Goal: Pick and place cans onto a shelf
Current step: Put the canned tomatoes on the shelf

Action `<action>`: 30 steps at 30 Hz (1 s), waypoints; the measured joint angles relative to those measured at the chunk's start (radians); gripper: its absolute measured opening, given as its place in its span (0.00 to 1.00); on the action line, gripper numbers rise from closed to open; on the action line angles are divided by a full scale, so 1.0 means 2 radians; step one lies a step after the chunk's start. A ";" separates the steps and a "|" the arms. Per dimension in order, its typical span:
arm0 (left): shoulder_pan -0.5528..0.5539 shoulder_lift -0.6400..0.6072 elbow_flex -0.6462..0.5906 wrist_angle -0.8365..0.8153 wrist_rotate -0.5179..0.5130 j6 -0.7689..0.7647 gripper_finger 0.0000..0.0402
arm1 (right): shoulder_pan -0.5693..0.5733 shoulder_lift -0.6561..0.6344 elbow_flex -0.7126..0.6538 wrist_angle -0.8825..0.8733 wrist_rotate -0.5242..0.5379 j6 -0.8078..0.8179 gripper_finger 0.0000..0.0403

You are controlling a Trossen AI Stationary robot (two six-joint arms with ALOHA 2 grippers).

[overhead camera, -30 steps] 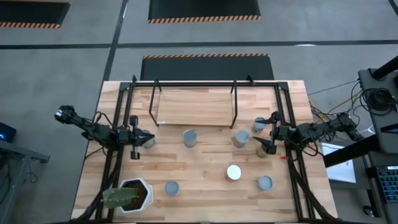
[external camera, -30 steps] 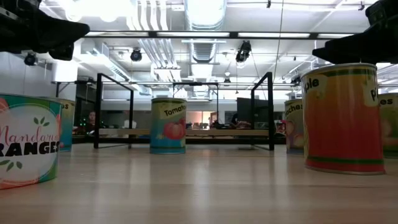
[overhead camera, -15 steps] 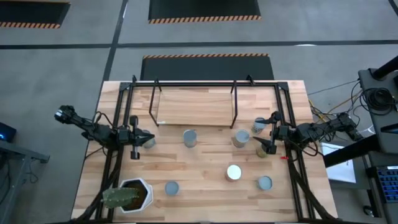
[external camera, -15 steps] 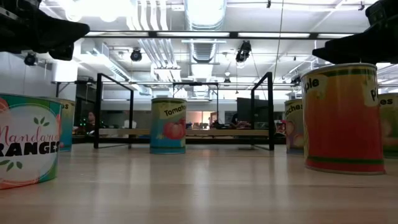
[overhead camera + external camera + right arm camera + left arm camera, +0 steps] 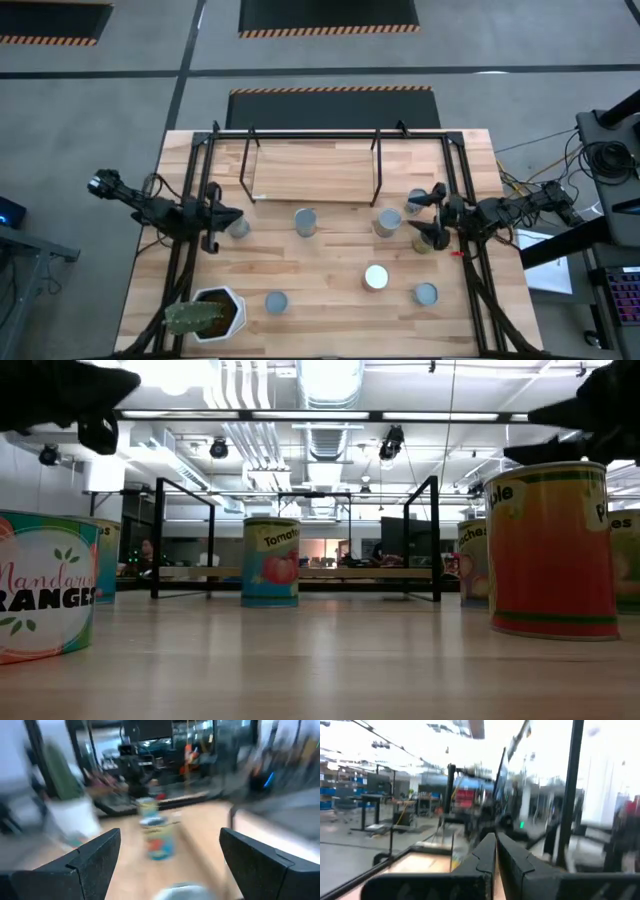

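Note:
Several cans stand upright on their bases on the wooden table: one (image 5: 305,221) before the shelf, others (image 5: 387,223), (image 5: 375,277) toward the right, one (image 5: 276,301) near the front. The shelf (image 5: 312,170) stands on black rod legs at the far middle, nothing on it. My left gripper (image 5: 230,216) hovers shut at the table's left, beside a can (image 5: 238,229); its fingers (image 5: 496,855) lie together. My right gripper (image 5: 428,215) hovers open at the table's right, between two cans (image 5: 418,200), (image 5: 425,243). Its fingers (image 5: 95,860) stand wide apart with nothing between them.
A white hexagonal pot (image 5: 215,312) with a green plant stands at the near left corner. A black rod frame (image 5: 330,135) runs around the table's edges. A can (image 5: 426,293) sits near the front right. Bare wood lies between the front cans and the shelf.
My left gripper has tipped its fingers upward, rolled about its own line and risen a little. My right gripper has rolled about its own line without leaving its place. The cans and the shelf stand as before.

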 joint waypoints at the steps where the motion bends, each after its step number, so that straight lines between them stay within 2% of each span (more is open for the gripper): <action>1: 0.000 0.000 0.000 0.015 0.000 0.000 0.00 | 0.000 0.000 0.000 0.001 0.001 0.052 0.81; 4: 0.000 0.000 0.000 0.063 0.000 0.000 0.00 | 0.000 0.000 -0.001 0.010 0.005 0.153 0.81; 7: 0.000 0.000 0.000 0.116 0.001 -0.047 0.00 | 0.000 0.000 -0.002 0.021 0.005 0.175 0.81; 10: 0.000 0.000 0.000 0.141 0.003 -0.130 0.00 | 0.000 0.000 -0.002 0.023 0.005 0.150 0.81; 16: 0.000 0.000 0.000 0.151 0.004 -0.142 0.00 | 0.000 0.000 -0.002 0.024 0.005 0.085 0.81; 22: 0.000 0.006 0.000 0.152 0.004 -0.230 0.00 | 0.000 0.000 -0.002 0.025 0.005 0.060 0.81; 25: 0.000 0.006 0.000 0.153 0.003 -0.226 0.00 | 0.000 0.000 -0.001 0.025 0.005 0.029 0.81; 30: 0.000 0.010 0.000 0.175 0.002 -0.177 0.00 | 0.000 0.000 -0.001 0.040 0.002 -0.011 0.81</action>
